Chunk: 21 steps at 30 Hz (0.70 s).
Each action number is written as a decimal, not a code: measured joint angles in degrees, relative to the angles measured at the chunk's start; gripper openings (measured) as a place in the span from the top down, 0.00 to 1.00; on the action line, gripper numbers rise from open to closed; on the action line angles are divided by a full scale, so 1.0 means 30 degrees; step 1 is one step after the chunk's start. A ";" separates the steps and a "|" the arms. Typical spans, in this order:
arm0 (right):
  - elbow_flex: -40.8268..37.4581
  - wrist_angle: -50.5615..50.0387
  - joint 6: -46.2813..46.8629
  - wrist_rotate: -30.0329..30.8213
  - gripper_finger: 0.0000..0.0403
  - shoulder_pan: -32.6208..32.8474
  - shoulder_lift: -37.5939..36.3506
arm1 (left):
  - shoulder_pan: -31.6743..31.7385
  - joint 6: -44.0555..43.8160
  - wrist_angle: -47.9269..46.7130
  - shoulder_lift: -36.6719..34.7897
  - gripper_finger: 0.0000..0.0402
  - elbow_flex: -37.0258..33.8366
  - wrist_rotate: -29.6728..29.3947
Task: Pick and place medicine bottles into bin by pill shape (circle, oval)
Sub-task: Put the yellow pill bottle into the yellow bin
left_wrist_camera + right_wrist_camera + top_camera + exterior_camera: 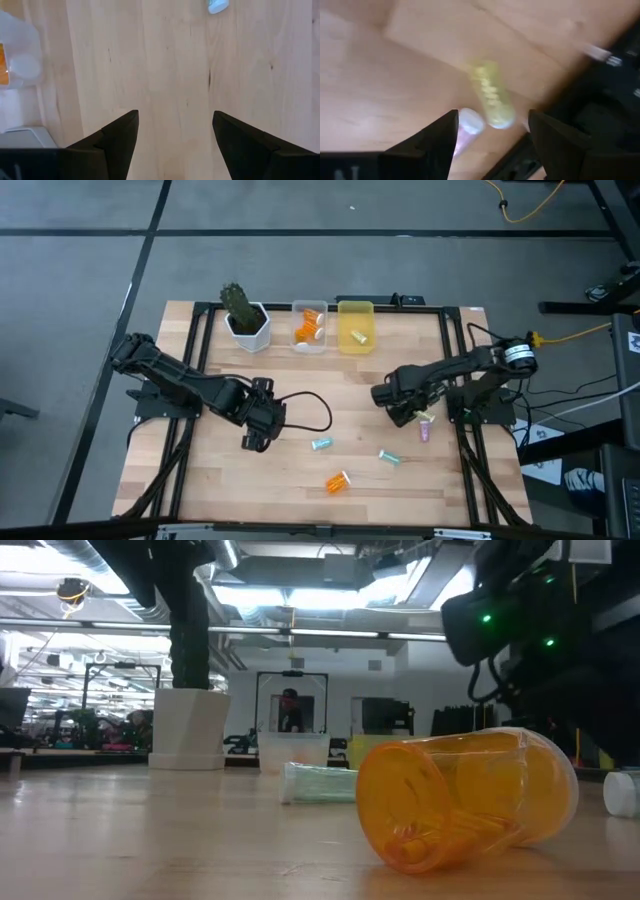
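— Where are your hands?

— My right gripper [492,145] hangs over the table's right side, fingers spread wide with nothing between them. Its wrist camera shows a blurred yellow-green bottle [492,97] and a pale purple white-capped bottle [466,127] just beyond the fingertips; from above both show, beside the gripper [400,417]. My left gripper [175,137] is equally wide, empty, over bare light wooden table [165,75].

— The other bottles?

— From above: a teal bottle [321,444] and another [389,456] mid-table, a translucent orange bottle [338,481] nearer the front edge. The clear bin [310,327] holds orange bottles, the yellow bin [356,326] one pale bottle. The table-level camera shows the orange bottle [465,795] lying on its side.
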 joint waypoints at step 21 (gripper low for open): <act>-0.3885 0.3551 -0.4135 -0.2270 0.54 -0.0958 0.0787 | 0.0044 0.0007 0.0015 0.0003 0.38 -0.0015 -0.0721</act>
